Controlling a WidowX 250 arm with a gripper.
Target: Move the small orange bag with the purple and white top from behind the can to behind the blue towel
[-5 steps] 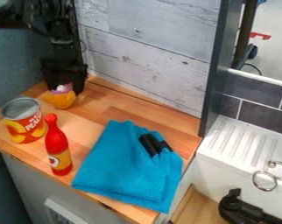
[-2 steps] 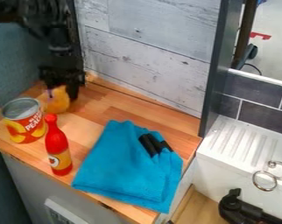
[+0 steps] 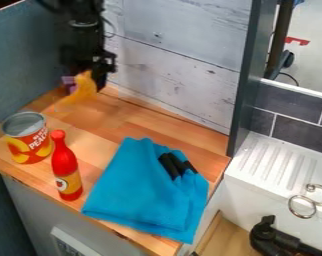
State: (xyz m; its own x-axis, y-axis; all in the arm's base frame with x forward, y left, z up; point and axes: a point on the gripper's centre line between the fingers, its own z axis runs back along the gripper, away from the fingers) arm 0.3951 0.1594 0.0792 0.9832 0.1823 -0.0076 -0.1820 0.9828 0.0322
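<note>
At the upper left, the black gripper (image 3: 90,71) hangs above the back left of the wooden counter, shut on a yellow-orange toy (image 3: 85,87) with a purple part on its left side. The toy is tilted, its lower end blurred. In front of it stand a peach can (image 3: 29,139) and, just to the can's right, an upright red bottle (image 3: 66,167) with a yellow label. A folded blue cloth (image 3: 140,192) lies right of the bottle, with two black handle-like pieces (image 3: 170,166) on it.
A pale plank wall (image 3: 177,60) rises behind the counter, a blue-grey wall (image 3: 20,65) at its left. A dark upright post (image 3: 244,85) borders the right end. Further right are a white ribbed sink ledge (image 3: 277,162), metal rings and a black faucet (image 3: 277,240).
The gripper has risen and shifted to the right, carrying the yellow-orange toy up with it; the toy has tilted. The can, bottle and cloth have stayed put.
</note>
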